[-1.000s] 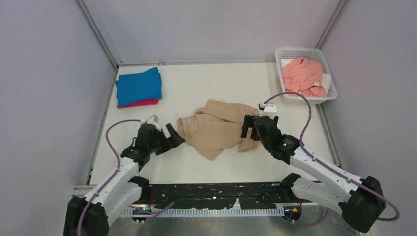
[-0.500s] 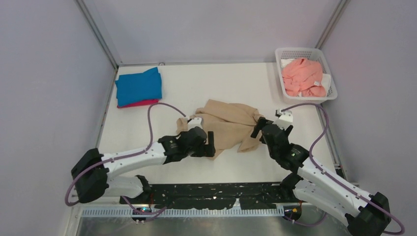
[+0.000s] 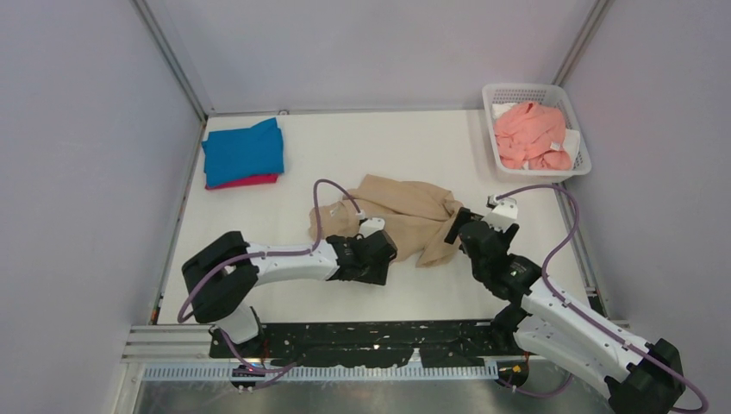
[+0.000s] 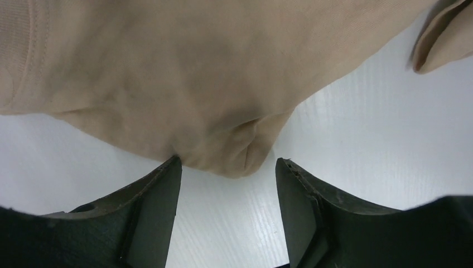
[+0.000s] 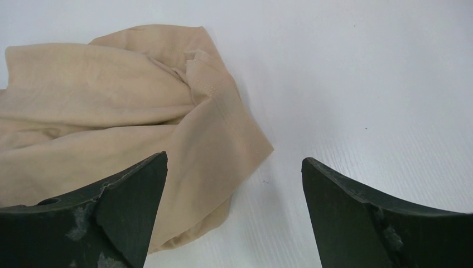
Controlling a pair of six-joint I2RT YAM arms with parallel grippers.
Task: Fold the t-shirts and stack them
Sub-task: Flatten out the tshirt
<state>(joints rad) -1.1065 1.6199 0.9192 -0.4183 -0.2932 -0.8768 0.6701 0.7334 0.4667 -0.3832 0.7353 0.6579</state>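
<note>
Tan t-shirt (image 3: 405,211) crumpled mid-desk (image 3: 362,147). Near hem partly hidden under left claw (image 4: 228,162), jaws parted astride a fold. Right claw (image 5: 234,159) spread wide at shirt's right edge; desk surface shows rightward.

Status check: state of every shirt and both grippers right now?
tan t-shirt: crumpled, unfolded, mid-table
blue t-shirt: folded, stacked on the magenta-red t-shirt
magenta-red t-shirt: bottom of stack, only its edge showing
salmon pink t-shirt: crumpled in the basket
left gripper: open, tan corner between fingertips
right gripper: open, holding nothing
</note>
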